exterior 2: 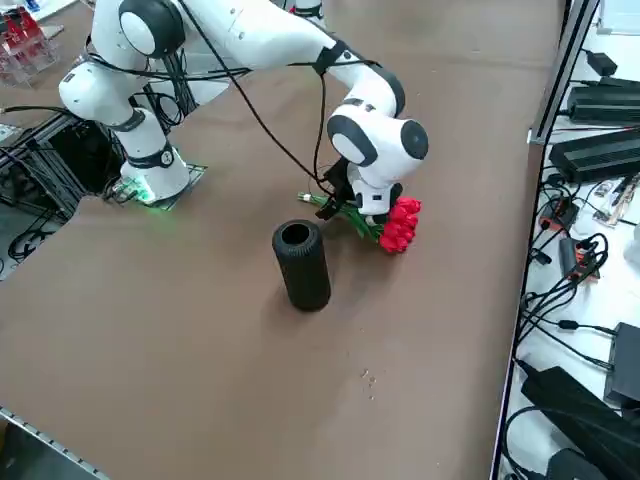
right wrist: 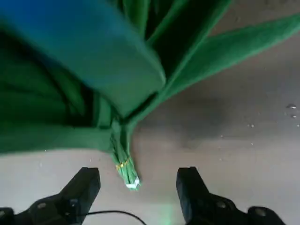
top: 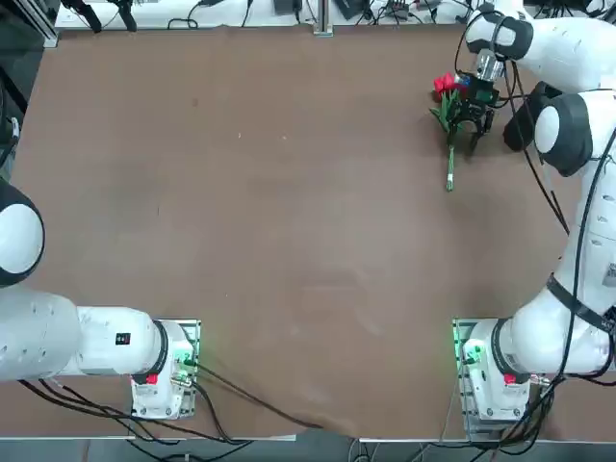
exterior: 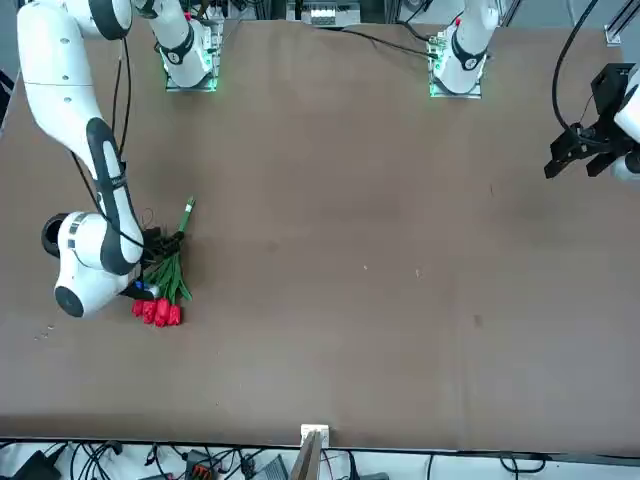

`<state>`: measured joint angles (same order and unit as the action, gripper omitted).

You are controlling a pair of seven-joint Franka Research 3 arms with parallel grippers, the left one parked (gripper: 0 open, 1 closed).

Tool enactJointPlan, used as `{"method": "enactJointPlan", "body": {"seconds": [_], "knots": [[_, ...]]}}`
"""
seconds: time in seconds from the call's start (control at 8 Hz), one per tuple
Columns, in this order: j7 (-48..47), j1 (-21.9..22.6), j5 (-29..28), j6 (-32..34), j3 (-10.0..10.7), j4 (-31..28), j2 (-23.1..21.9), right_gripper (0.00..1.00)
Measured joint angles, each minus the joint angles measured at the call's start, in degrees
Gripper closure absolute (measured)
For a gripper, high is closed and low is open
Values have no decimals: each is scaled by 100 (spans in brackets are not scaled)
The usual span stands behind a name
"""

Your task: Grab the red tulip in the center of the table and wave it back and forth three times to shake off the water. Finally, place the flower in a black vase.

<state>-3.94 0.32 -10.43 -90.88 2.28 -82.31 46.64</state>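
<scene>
We saw the red tulip [top: 447, 106] lying flat on the brown worktop [top: 269, 221], near its far edge on the working arm's side — not at the centre. It was a small bunch: a tight cluster of red blooms [exterior: 156, 312] at one end, broad green leaves [right wrist: 70, 79] fanning below them, and thin green stems [top: 449, 166] bound into one stalk, its cut tip [right wrist: 127, 174] tied with a fine yellowish band. The blooms pointed toward the far edge, the stalk back toward the arm bases.

The right gripper [top: 469, 119] hung low over the leafy middle of the tulip, its jaws spread wide and holding nothing — in the wrist view the stalk lay between the two black fingers [right wrist: 79, 190], touching neither.

The black vase [exterior 2: 302, 264] stood upright just beside the tulip, its round mouth open.
</scene>
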Motion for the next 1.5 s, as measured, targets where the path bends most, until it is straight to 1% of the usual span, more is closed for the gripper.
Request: {"method": "enactJointPlan", "body": {"seconds": [0.38, 0.62, 0.75, 1.0, 1.12, 1.38, 1.5], "knots": [[-147, 36, 0, -272, -25, 1, 89, 0], [-162, 38, 0, -418, -25, 1, 99, 2], [-162, 42, 0, -443, -26, 1, 101, 4], [-164, 74, 0, -456, -27, 1, 123, 15], [-164, 79, 0, -467, -27, 1, 134, 37], [-164, 79, 24, -472, -27, 4, 145, 76], [-164, 77, 37, -468, -24, 14, 145, 87]]}}
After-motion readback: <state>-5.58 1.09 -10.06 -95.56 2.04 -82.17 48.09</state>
